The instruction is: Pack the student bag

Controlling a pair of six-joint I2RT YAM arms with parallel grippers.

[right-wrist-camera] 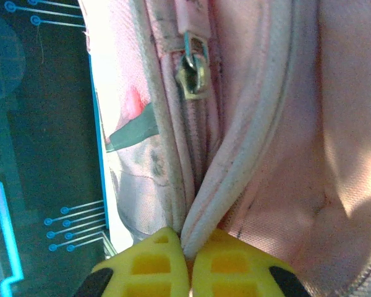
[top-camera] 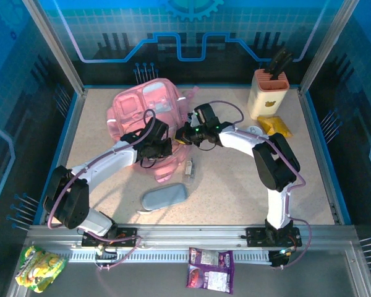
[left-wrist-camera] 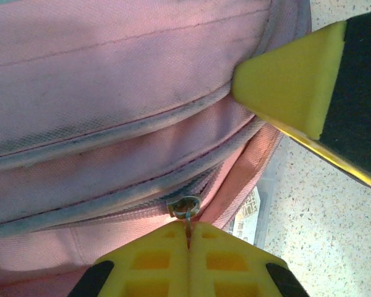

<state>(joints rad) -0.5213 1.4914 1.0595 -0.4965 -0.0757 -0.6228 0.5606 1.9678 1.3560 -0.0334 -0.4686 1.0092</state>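
Yellow fingers of the left gripper are clenched on a zip pull. The right gripper is clamped on a seam of the student bag, which lies far and left of centre. Packing looks barely begun (the pencil case lies nearer, outside). The bag's long axis runs far to near, with its front pockets upward.

The left gripper has its yellow fingers pressed together, pinching the metal zip pull of the pink backpack (the zip runs along a grey-edged seam). The right gripper touches that seam. A printed label lies on the speckled table, partly under the backpack.
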